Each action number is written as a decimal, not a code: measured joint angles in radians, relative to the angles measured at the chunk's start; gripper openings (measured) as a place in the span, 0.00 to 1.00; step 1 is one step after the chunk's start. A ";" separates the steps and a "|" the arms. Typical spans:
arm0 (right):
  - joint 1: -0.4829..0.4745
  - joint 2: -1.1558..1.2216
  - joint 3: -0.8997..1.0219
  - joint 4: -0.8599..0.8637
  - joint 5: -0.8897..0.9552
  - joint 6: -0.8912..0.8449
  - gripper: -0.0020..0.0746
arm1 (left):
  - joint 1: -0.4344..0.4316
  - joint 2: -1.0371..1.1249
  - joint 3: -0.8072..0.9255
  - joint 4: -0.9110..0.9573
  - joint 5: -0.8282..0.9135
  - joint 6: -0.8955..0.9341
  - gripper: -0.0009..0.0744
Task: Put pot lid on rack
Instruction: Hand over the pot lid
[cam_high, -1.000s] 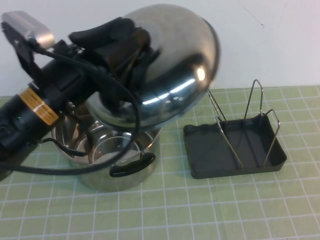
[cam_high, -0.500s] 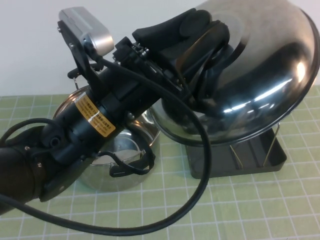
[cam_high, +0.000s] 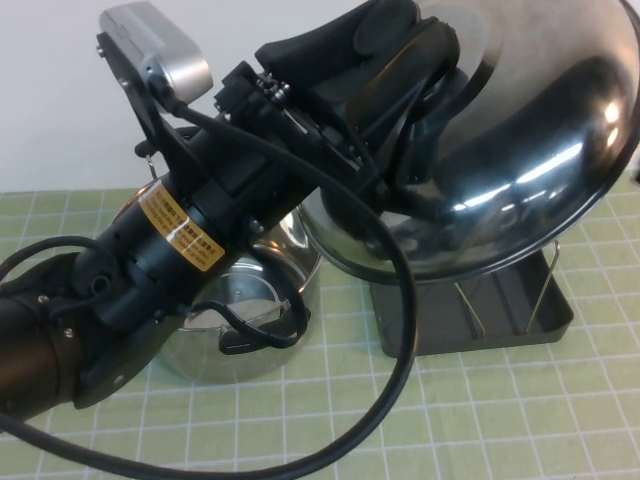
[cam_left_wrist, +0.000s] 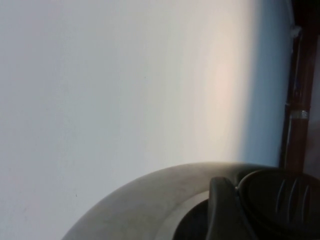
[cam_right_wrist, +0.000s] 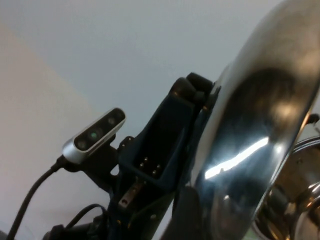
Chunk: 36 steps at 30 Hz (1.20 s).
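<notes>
My left gripper (cam_high: 400, 90) is black, and my arm wears a yellow-orange label with black print. The lid (cam_high: 520, 150) I hold is mirror silver with dark reflections. The pot (cam_high: 250, 300) is shiny steel with black handles. The rack (cam_high: 440, 320) is dark grey with silver wires. The mat (cam_high: 500, 420) is pale green with a white grid.

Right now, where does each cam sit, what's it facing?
High: raised on the robot's side, angled down at the pot and rack; the left gripper holds the pot lid above the rack.
Left wrist: on the left arm, faces the wall; lid knob at the edge.
Right wrist: aimed across at the left gripper; right gripper's fingertip at the bottom.
Shared: the lid.
</notes>
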 joint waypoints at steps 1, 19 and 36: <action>0.000 0.035 -0.009 0.006 0.034 -0.004 0.82 | 0.000 0.000 0.000 0.002 0.000 0.000 0.45; 0.077 0.193 -0.101 0.033 0.116 -0.109 0.36 | 0.000 0.000 0.000 0.109 0.011 0.005 0.45; 0.083 0.193 -0.105 0.036 0.179 -0.237 0.09 | 0.008 0.004 0.000 0.259 0.045 -0.102 0.89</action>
